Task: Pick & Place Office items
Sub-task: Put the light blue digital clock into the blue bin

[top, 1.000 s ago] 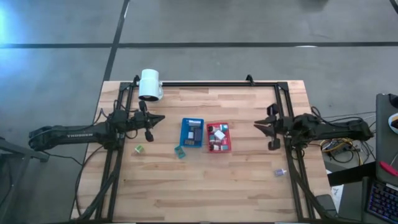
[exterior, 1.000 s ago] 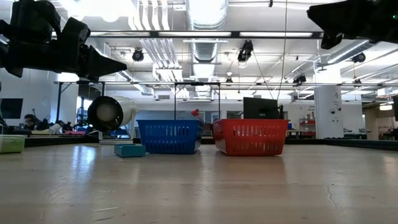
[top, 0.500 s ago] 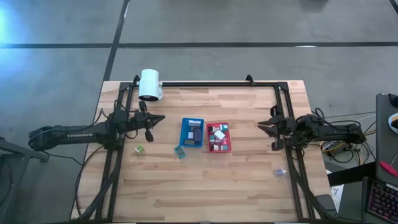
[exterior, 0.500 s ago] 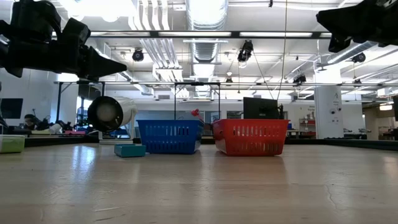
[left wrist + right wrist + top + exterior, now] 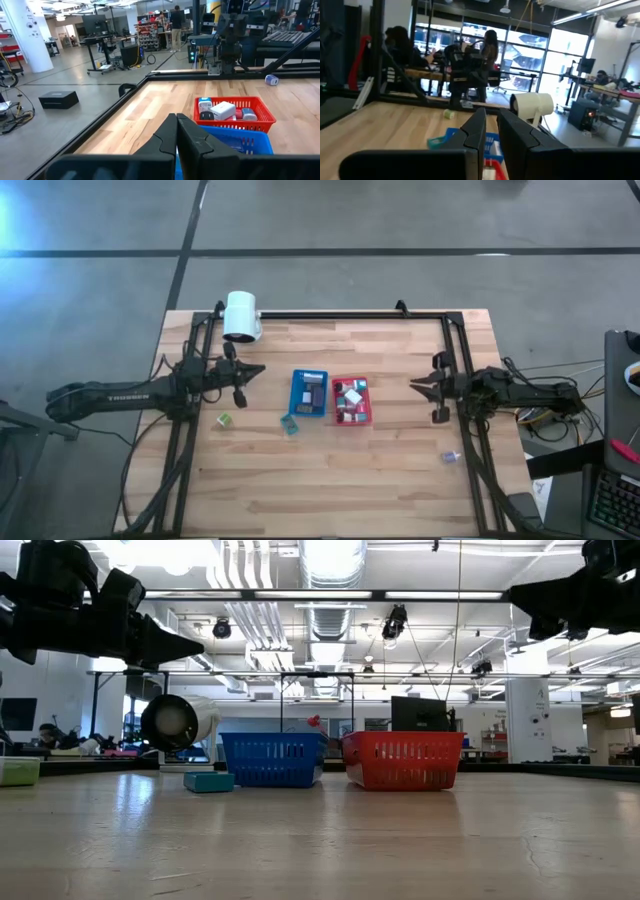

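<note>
Pale planks of a butcher-block wooden table [image 5: 330, 470] carry two small slatted plastic baskets side by side at its middle: a blue basket [image 5: 309, 393] and a red basket [image 5: 351, 401]. Most of the small office items [image 5: 349, 396] are seen heaped in both baskets, white and dark blocks among them, which suggests the sorting is well along. A few are left loose on the planks: a green block [image 5: 225, 420] near the left arm, a teal block [image 5: 290, 424] just beside the blue basket's near corner, and a small bluish piece [image 5: 451, 457] well apart on the right side.

The left gripper [image 5: 258, 369] is held above the table, left of the baskets, its fingers clenched on nothing; in its wrist view the fingers [image 5: 172, 137] are pressed together with the baskets ahead. The right gripper [image 5: 416, 383] is raised at the table's right edge, its fingers [image 5: 479, 131] nearly together with only a slim gap and nothing between them. Both appear parked clear of the baskets, likely between picks.

A white cylindrical lamp head [image 5: 241, 316] sits at the far left corner. White lettering along the left arm reads roughly "TROSSEN"; no other writing is legible.
</note>
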